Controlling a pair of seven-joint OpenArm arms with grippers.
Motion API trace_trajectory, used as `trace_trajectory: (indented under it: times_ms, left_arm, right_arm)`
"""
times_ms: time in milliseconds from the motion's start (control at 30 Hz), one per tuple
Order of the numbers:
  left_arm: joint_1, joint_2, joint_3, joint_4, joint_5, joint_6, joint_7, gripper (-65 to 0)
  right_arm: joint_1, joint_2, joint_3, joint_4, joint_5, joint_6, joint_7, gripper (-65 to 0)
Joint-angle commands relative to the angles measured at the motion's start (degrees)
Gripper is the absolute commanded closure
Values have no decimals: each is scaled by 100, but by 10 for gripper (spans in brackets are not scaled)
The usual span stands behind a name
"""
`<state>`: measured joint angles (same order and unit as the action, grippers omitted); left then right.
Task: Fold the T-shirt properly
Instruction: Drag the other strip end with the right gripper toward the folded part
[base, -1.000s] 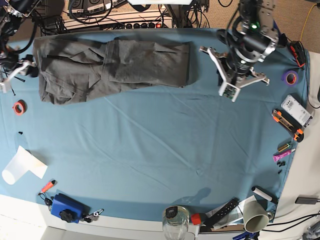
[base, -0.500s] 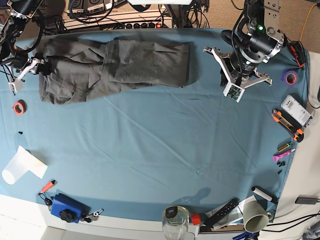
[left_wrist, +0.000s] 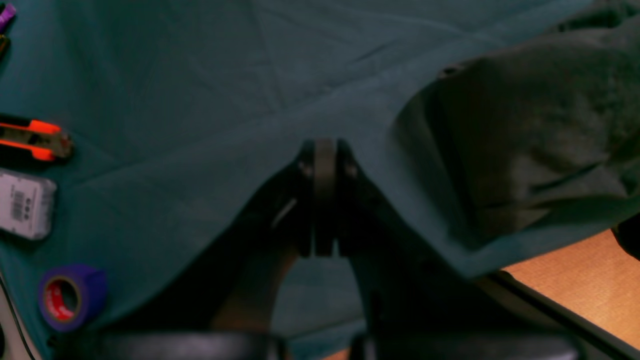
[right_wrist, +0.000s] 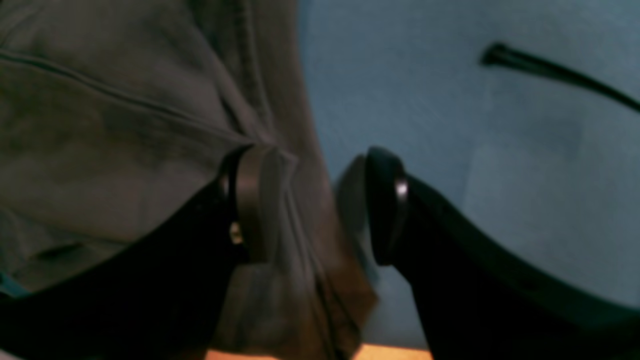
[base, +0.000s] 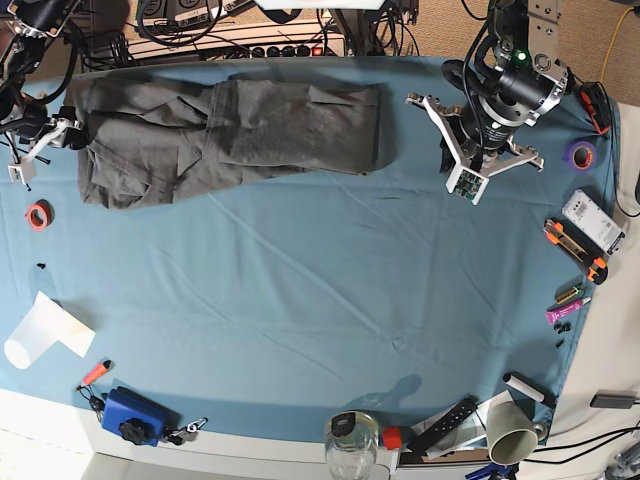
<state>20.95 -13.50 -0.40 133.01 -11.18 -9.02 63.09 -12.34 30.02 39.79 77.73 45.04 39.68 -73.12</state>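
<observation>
Right tool (base: 62, 131) stood wide at the far left corner of the tabletop (base: 320, 300), straddling the shirt (base: 225, 135) end hem, not yet clamped. Shirt lay along the far edge, long axis left-right. Left tool (base: 470, 165), shut and empty, hovered beside its other end.

A blue-teal cloth (base: 330, 290) covers the table (base: 30, 420); cables lie along the top edge.
</observation>
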Motion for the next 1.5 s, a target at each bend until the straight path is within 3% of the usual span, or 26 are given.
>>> trace_trajectory:
  times_ms: [0, 167, 367, 533, 600, 700, 733, 867, 1000, 1133, 1333, 1467]
  left_arm:
    - [-15, -13, -11, 105, -2, -2, -107, 0]
    - [-15, -13, -11, 105, -2, -2, -105, 0]
    - [-15, -13, -11, 105, -2, -2, -122, 0]
    - [-15, -13, -11, 105, -4, -2, -160, 0]
    - [-15, -13, -11, 105, -4, -2, -157, 0]
    - [-15, -13, -11, 105, -4, -2, -160, 0]
    - [-15, -13, -11, 105, -4, -2, -160, 0]
    - [-15, -15, -11, 105, -2, -2, -144, 0]
    - [-13, -15, -13, 105, 0, -2, -101, 0]
    - [2, -15, -13, 105, 0, -2, -92, 0]
    - [2, -15, -13, 105, 0, -2, -50, 0]
    - [22, -15, -17, 105, 4, -2, 52, 0]
  right_arm:
    - [13, -13, 26, -22, 35, 32, -46, -279]
    - [7, -343, 28, -210, 111, 32, -358, -279]
    - [11, -367, 28, -210, 1154, 32, -688, -279]
    - [13, -367, 28, -210, 1237, 32, -688, -279]
    - [13, -367, 28, -210, 1237, 32, -688, -230]
    - [11, -369, 28, -210, 1233, 32, -688, -46]
    - [13, -369, 28, -210, 1202, 32, -688, 0]
    - [15, -365, 28, -210, 605, 32, -688, 0]
    - [98, -282, 28, -210, -407, 32, 411, 0]
    - [511, -37, 28, -210, -994, -334, 721, 0]
    - [1349, 450, 28, -210, -1058, -415, 638, 0]
    - [1598, 614, 28, -210, -890, -505, 48, 0]
